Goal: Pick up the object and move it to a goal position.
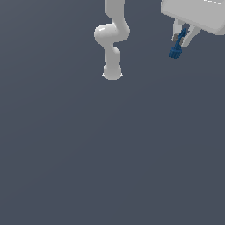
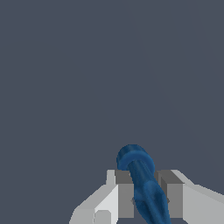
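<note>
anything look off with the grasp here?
Slightly. The blue object sits tilted between the fingers of the hand, its wider ribbed end hanging below them at an angle. The wrist view shows the fingers closed on its narrower shaft. Nothing looks dropped or damaged.
</note>
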Controlling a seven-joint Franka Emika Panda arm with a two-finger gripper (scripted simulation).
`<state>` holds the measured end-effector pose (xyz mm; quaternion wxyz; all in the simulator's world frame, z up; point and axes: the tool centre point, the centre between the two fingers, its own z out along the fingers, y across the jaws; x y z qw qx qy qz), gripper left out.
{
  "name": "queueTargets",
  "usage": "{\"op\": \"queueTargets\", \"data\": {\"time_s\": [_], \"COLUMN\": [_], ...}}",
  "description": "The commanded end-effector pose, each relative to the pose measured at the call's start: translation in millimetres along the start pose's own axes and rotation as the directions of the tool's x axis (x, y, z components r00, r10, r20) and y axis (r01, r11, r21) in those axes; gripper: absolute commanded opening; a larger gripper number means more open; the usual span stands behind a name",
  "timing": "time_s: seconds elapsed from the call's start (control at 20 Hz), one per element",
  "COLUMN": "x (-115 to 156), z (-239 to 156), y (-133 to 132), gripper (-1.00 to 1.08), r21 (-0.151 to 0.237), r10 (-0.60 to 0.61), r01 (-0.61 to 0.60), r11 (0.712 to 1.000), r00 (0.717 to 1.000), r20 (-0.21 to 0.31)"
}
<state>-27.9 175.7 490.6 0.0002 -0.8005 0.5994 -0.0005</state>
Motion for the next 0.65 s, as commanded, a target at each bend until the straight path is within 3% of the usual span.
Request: {"op": "queueTargets", "data": {"time_s": [0.0,0.6], "x": [-5.7,-15.6], "z": [-11.0,-30.1], "y": [-0.7,-3.1], "gripper": [-1.00,-1.00], "r21": [-0.001,-0.001], "r10": [0.000,0.000], "r01": [0.000,0.000], "r11": [1.000,1.000], "r00": [1.000,1.000], "r20": [0.000,0.000]}}
